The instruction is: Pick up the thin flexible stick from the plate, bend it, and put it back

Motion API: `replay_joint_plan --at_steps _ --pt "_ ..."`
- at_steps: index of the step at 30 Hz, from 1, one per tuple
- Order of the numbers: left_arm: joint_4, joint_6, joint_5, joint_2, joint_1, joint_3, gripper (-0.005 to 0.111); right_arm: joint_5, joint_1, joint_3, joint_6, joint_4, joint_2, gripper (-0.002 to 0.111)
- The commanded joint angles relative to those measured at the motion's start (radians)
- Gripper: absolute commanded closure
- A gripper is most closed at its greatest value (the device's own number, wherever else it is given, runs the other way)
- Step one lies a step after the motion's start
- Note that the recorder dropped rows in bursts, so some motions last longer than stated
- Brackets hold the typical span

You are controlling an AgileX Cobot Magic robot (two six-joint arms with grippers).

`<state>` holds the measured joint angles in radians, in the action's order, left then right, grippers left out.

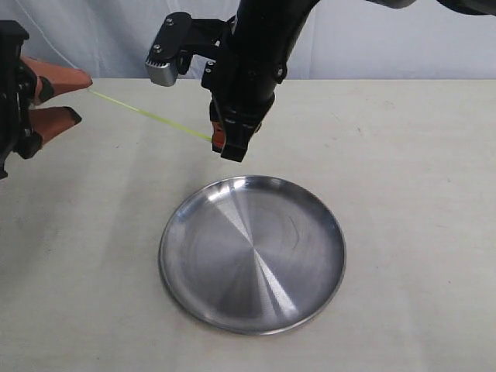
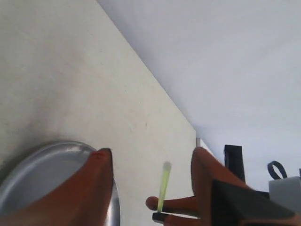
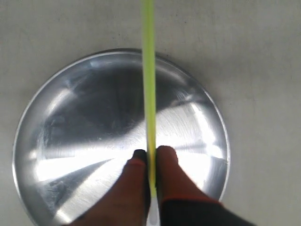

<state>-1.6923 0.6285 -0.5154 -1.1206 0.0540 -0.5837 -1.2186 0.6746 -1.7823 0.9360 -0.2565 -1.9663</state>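
a: where is the very thin pale yellow-green plastic stick [image 1: 151, 115]?

b: it is in the air, not on the round shiny steel plate [image 1: 256, 256]. it runs straight from the right gripper [image 1: 226, 146] toward the left gripper [image 1: 81, 97], above the pale cream surface [image 1: 418, 194].

a: how are the jaws of the right gripper?

b: closed on one end of the stick. in the right wrist view it is pinched between the two orange fingers [image 3: 134, 179], over the plate.

a: and the left one?

b: its jaws stand apart. the other end of the stick lies between them, not clamped. whether it touches the upper finger, i cannot tell.

a: the plate?

b: flat on the surface, near the right gripper.
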Motion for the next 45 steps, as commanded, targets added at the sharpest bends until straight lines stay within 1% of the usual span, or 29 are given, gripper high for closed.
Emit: replay_joint_plan --at_steps 1,7,12,20,21,23,25,27,28,45 --pt "-0.052 0.104 -0.033 -0.005 -0.007 -0.004 0.057 -0.003 -0.006 0.002 -0.007 -0.008 0.007 0.109" --pt "-0.052 0.124 -0.069 -0.055 -0.007 -0.016 0.057 -0.003 -0.004 0.002 -0.007 -0.071 0.004 0.109" --pt "-0.052 0.14 -0.072 -0.097 -0.007 -0.02 0.057 -0.003 0.014 0.002 -0.007 -0.069 0.004 0.109" --pt "-0.052 0.166 -0.084 -0.111 -0.007 -0.075 0.059 -0.003 0.042 0.002 -0.005 -0.084 0.004 0.109" --pt "-0.052 0.166 -0.086 -0.113 -0.007 -0.077 0.061 -0.003 0.044 0.002 -0.005 -0.085 0.004 0.109" --pt "-0.052 0.161 -0.086 -0.115 -0.007 -0.077 0.072 -0.003 0.046 0.002 -0.005 -0.087 0.004 0.109" --pt "-0.052 0.159 -0.088 -0.115 -0.007 -0.077 0.09 -0.003 0.046 0.002 -0.005 -0.087 0.004 0.109" --pt "-0.052 0.159 -0.088 -0.115 -0.007 -0.077 0.104 -0.003 0.046 0.002 -0.005 -0.087 0.004 0.109" --pt "-0.052 0.162 -0.088 -0.115 -0.007 -0.077 0.106 -0.003 0.046 0.002 -0.005 -0.087 0.004 0.109" --pt "-0.052 0.179 -0.099 -0.115 -0.007 -0.077 0.106 0.025 0.046 0.002 -0.039 -0.086 0.004 0.109"
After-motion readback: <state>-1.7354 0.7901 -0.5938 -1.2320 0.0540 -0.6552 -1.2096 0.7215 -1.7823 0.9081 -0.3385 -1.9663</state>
